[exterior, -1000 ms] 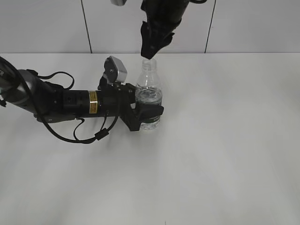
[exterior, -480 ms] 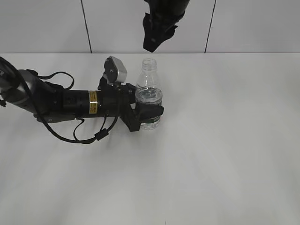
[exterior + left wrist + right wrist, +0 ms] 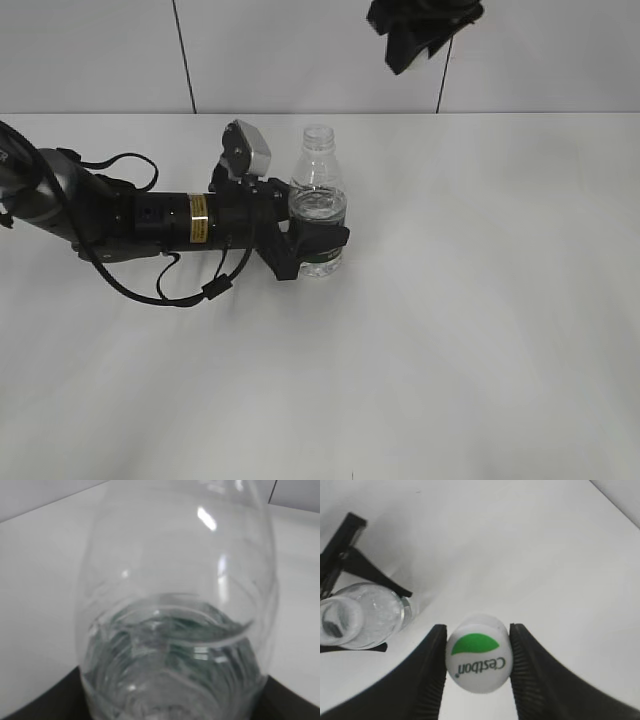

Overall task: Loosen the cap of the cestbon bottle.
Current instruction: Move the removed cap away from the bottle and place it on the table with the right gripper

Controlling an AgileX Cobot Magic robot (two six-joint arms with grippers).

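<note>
The cestbon bottle stands upright on the white table with its neck open and no cap on it. My left gripper is shut around its green-labelled lower body; in the left wrist view the clear bottle fills the frame. High at the top right of the exterior view hangs my right gripper, well off the bottle. Seen from the right wrist, that gripper is shut on the white cap with its green mark, and the bottle's open mouth lies below at the left.
The white table stretches wide to the right and front of the bottle. My left arm with its cables lies across the table's left side. A tiled wall closes the back.
My right gripper has lifted off the bottle's neck with the cap and moved up and to the right. The bottle and left gripper have stayed put.
</note>
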